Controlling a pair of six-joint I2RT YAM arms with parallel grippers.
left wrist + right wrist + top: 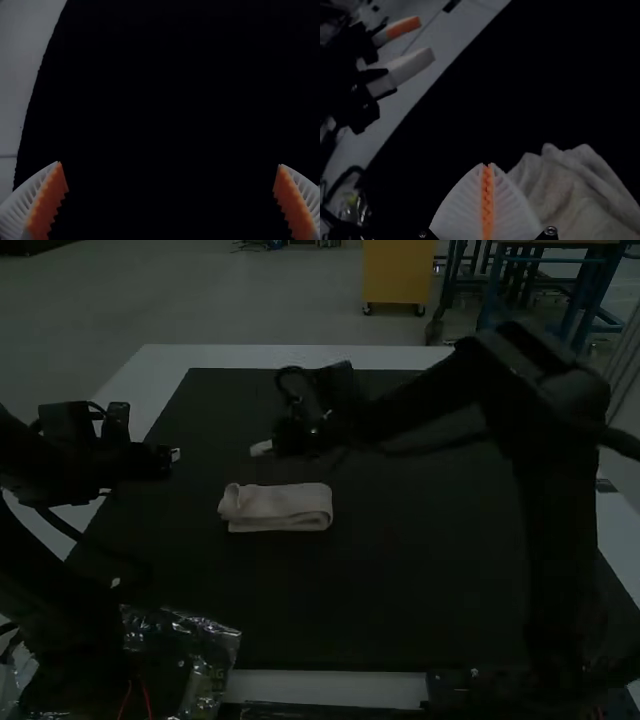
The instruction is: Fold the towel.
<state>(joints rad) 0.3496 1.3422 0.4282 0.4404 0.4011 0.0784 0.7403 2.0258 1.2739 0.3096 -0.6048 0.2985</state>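
The pale towel (pixel 277 508) lies folded into a small narrow bundle on the black mat, its layers showing at one end. In the right wrist view the towel (pixel 570 195) looks wrinkled beside the fingers. My left gripper (pixel 176 454) is left of the towel, over the mat's left side; its fingers stand wide apart in the left wrist view, where the left gripper (pixel 171 175) has nothing between them. My right gripper (pixel 260 448) is just beyond the towel in the high view. The right gripper (pixel 488 167) is shut, pads pressed together, with no cloth between them.
The black mat (pixel 400 590) covers most of the white table (pixel 340 685). A clear plastic bag (pixel 205 640) lies at the near left, beside the left arm's base. The right arm reaches across the mat's far right part.
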